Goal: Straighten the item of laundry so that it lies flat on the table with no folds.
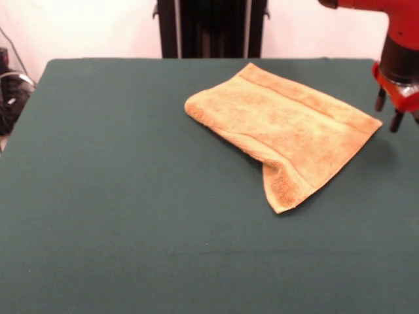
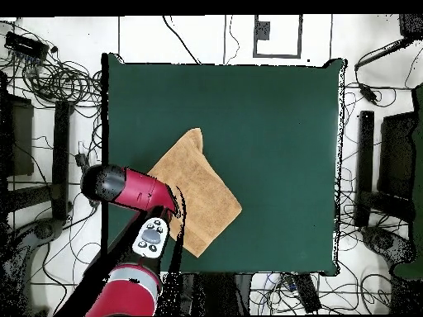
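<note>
Dark green felt-like cloth covers the table, a broad, matte, unmarked surface far larger than anything lying on it. Such a nap can be expected to drag on fabric, so a pulled corner would probably spread the cloth rather than slide the whole piece.

Next in size, the red and black arm is seen in the overhead view reaching over the table edge that lies beside the towel; in the front view only its wrist housing enters at the upper right.

On the table, toward that same side and nearer the far edge in the front view, the orange-tan terry hand towel is laid at an angle to the table edges. Its looped pile looks soft and thick. It is not flat: one part appears doubled over, the fold forming a rounded, thick edge at the left end, and the near corner is turned over into a narrow flap. A woven band runs along the far edge. No white label can be made out.

Smallest, the gripper is held just off the towel's right corner, apparently above the felt and clear of the cloth. Two dark fingertips are seen apart with nothing between them, so it is judged released and empty, presumably placed there to take that corner.
</note>
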### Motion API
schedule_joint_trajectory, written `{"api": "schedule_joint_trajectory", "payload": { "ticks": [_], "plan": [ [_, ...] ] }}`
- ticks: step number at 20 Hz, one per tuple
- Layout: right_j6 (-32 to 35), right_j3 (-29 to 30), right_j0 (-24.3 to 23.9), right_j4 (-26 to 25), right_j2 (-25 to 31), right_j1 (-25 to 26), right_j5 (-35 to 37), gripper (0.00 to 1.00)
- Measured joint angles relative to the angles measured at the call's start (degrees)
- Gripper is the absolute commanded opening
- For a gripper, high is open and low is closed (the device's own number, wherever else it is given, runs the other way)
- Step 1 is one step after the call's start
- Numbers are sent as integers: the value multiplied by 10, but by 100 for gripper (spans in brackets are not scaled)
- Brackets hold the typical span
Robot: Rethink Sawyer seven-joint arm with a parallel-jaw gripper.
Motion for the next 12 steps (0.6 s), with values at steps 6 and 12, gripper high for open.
{"api": "schedule_joint_trajectory", "payload": {
  "ticks": [6,12],
  "plan": [
    [0,2,0,0,0,0,0,100],
    [0,4,0,0,0,0,0,100]
  ]
}}
